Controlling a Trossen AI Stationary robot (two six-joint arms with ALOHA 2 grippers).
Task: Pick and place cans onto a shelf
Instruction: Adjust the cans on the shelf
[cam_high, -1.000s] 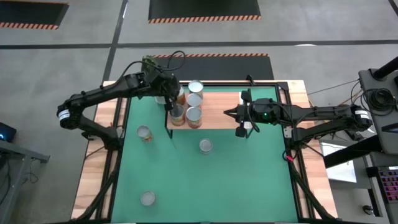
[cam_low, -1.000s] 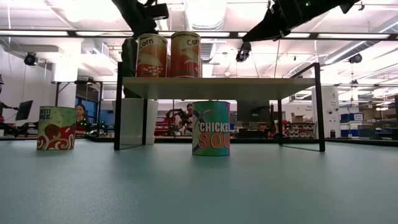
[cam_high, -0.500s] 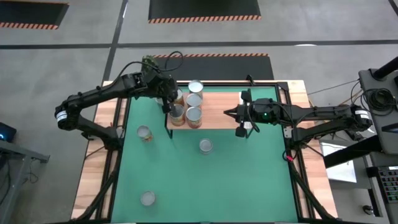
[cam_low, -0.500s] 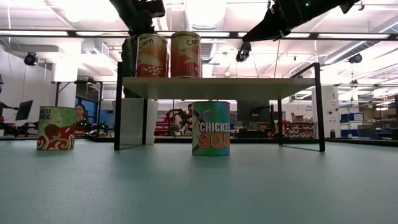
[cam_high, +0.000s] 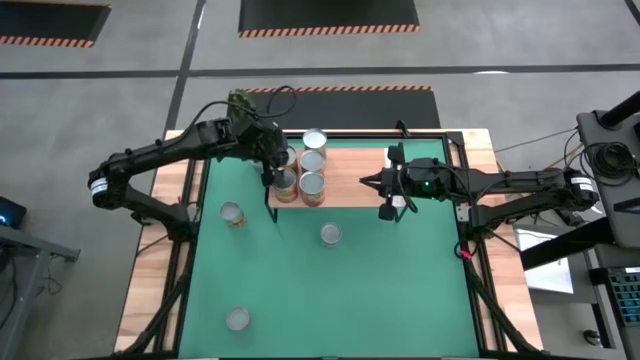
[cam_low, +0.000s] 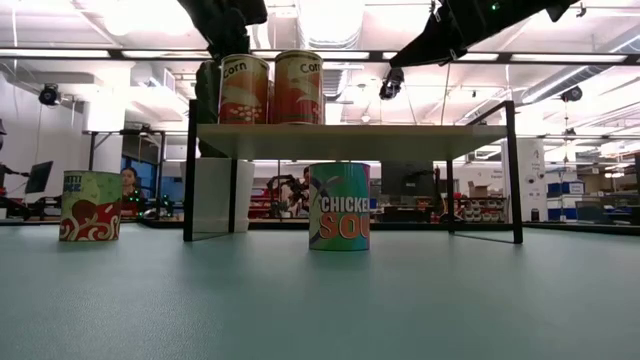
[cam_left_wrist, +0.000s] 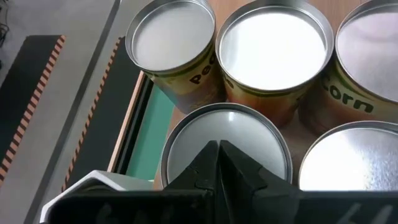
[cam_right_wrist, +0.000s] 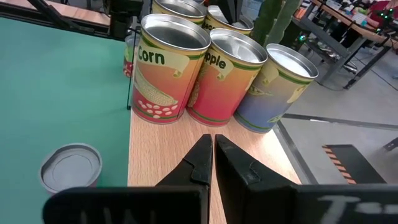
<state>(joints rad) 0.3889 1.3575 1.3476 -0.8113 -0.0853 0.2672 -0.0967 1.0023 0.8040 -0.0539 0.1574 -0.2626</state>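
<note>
While your left gripper hovers with its fingers pressed together and empty over the left end of the shelf, your right gripper waits above the shelf's bare middle, its fingers also pressed together and holding nothing.

Going left to right, three cans still stand on the green mat: one just left of the shelf, one near the front edge, and one just in front of the shelf. The rest are clustered on the shelf's left end, among them the corn can.

Expect these cans to be rigid, with smooth, probably slippery sides, and possibly heavy if full. Take one across its side wall, below the rim, never by the lid.

Every top looks sealed, so you cannot tell what is inside.
</note>
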